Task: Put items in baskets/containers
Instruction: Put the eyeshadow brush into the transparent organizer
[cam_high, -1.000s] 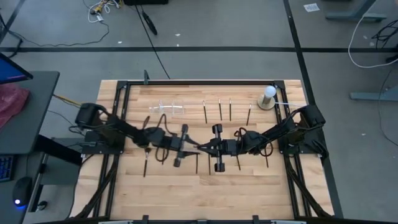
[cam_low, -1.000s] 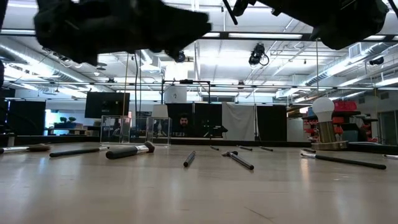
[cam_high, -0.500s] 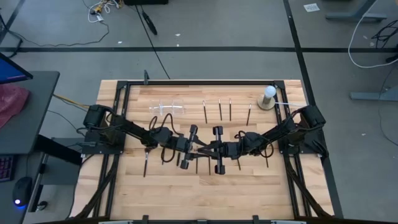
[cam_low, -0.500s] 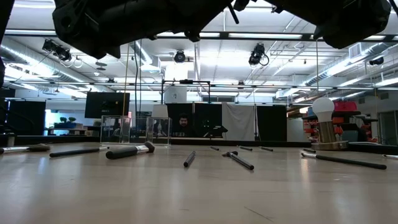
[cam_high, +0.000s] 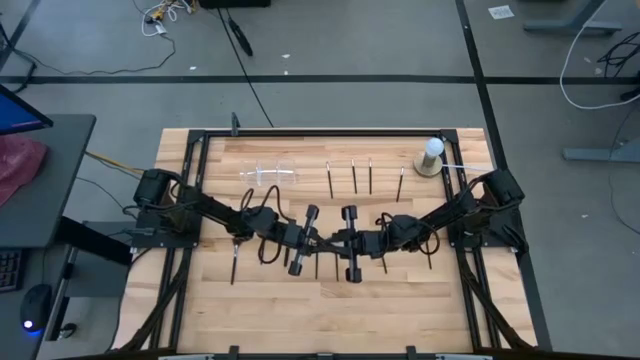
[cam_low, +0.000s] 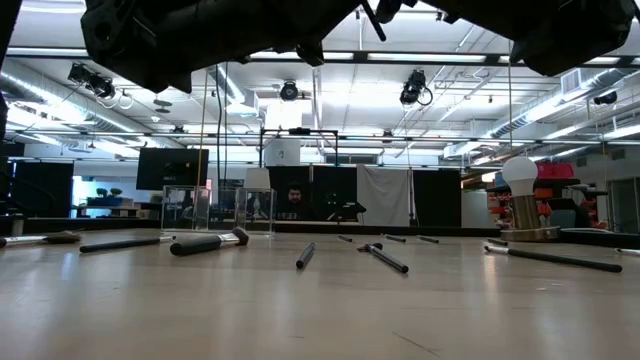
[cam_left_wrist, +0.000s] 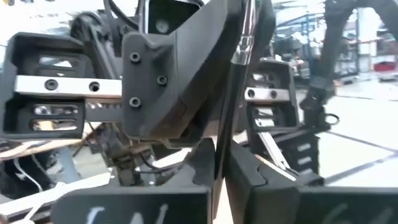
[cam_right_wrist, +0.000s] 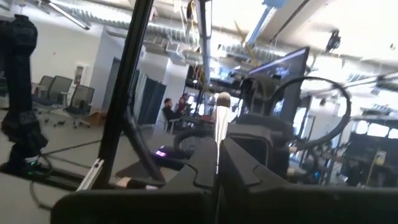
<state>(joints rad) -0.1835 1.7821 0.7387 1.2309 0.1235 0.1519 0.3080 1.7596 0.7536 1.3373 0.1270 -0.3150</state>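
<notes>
High view: nearest the front edge of the table (cam_high: 300, 310), a few loose brushes (cam_high: 233, 265) lie on the wood below and beside the arms, one under the left arm, others under the two wrists and the right arm. Just behind them, over the middle of the table, the left gripper (cam_high: 313, 240) and the right gripper (cam_high: 333, 241) meet tip to tip, raised off the wood; in the low view both arms hang only as dark bulk along the top edge, clear of the surface. Each wrist view shows its own fingers drawn narrow onto one thin brush (cam_left_wrist: 239, 50): in the left wrist view the dark handle runs up from between the fingers (cam_left_wrist: 261, 180) across the face of the other gripper, and in the right wrist view the silver ferrule of the brush (cam_right_wrist: 219, 134) stands up out of the pinched fingers (cam_right_wrist: 242, 165). So the brush is clamped by both grippers at once, bridging the small gap between them. Farther back, four more brushes (cam_high: 353, 175) lie in a row, well apart from the grippers. Left of that row, near the far edge, sits the clear holder (cam_high: 268, 174), also well apart from the held brush. At the far right corner stands a white bulb (cam_high: 431, 152) on a round base. Beyond the table, in the low view, a person (cam_low: 293, 200) sits in the room.
</notes>
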